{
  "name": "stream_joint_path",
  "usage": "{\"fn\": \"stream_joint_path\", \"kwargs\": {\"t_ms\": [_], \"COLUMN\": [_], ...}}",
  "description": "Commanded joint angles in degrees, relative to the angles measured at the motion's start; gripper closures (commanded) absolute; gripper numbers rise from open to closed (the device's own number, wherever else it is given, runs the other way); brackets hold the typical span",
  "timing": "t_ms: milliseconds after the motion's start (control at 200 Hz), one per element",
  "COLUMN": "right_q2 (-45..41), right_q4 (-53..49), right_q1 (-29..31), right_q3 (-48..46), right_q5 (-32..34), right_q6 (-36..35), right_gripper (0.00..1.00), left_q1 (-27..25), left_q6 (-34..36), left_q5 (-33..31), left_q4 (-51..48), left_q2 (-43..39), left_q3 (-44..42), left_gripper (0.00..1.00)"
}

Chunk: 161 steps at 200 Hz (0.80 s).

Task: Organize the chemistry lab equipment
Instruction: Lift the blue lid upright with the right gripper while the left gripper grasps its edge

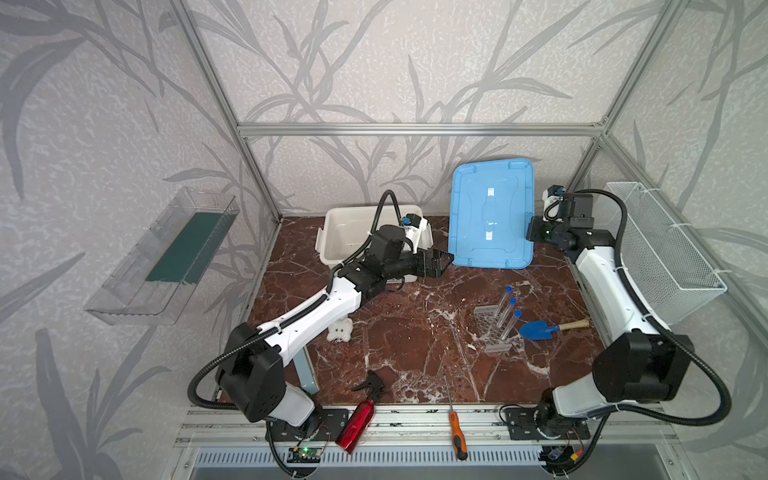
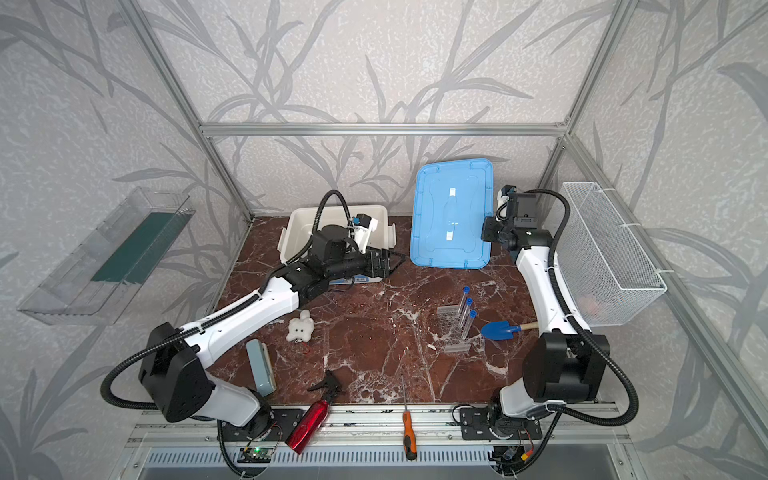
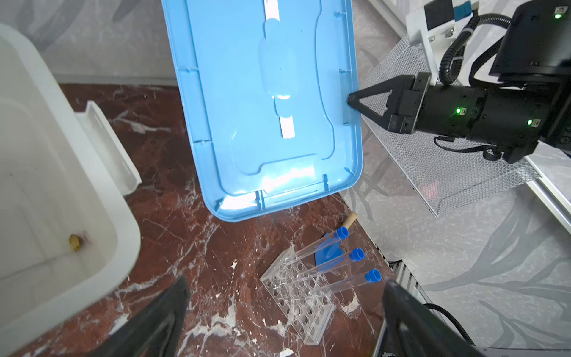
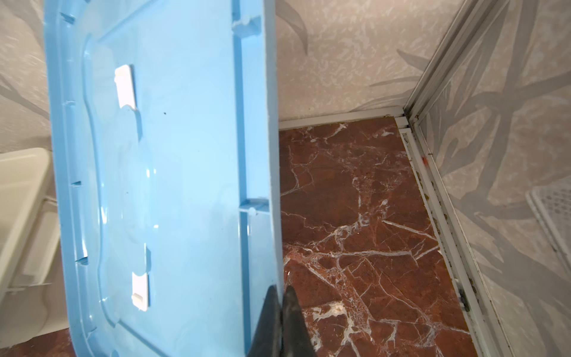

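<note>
Wrist-only: brassy speck (image 3: 75,242), perhaps, in bin (image 3: 131,238)

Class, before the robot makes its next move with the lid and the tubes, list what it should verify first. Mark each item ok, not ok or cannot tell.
1. The right gripper is shut on the edge of the blue lid: ok.
2. The left gripper is open and empty: ok.
3. The white bin is uncovered: ok.
4. The bin is empty inside: not ok, a small yellowish object lies in it.
5. The three blue-capped tubes sit in the clear rack: ok, leaning.
6. The lid's lower edge is off the table: cannot tell.
</note>
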Motion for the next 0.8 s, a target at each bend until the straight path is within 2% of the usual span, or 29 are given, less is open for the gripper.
{"fn": "stream_joint_path", "kwargs": {"t_ms": [0, 230, 390, 480, 695, 800], "right_q2": [-6.98, -12.30, -16.06, -17.32, -18.41, -18.17], "right_q4": [3.05, 3.35, 5.04, 6.63, 9.97, 10.72], "right_q1": [0.05, 0.06, 0.09, 0.09, 0.24, 0.57], "right_q3": [0.40, -0.49, -3.11, -5.07, -9.26, -10.12], "right_q5": [-5.49, -12.85, -17.78, -20.00, -21.58, -21.66], "right_q6": [2.10, 4.68, 7.39, 9.02, 10.61, 10.62], "right_gripper": [1.00, 1.00, 1.00, 1.00, 1.00, 1.00], "left_q1": [1.91, 5.91, 5.96, 5.87, 5.80, 5.75], "left_q6": [4.97, 5.60, 5.54, 2.95, -0.65, -1.90], "left_q5": [2.63, 7.31, 11.01, 14.36, 16.68, 16.70], "left_q4": [0.93, 4.57, 8.02, 12.40, 15.55, 15.94], "left_q2": [-2.98, -1.70, -1.18, -0.62, 0.18, 0.31], "left_q3": [3.76, 5.73, 6.76, 6.20, 5.58, 5.81], "left_gripper": [0.01, 0.01, 0.01, 0.01, 0.23, 0.40]}}
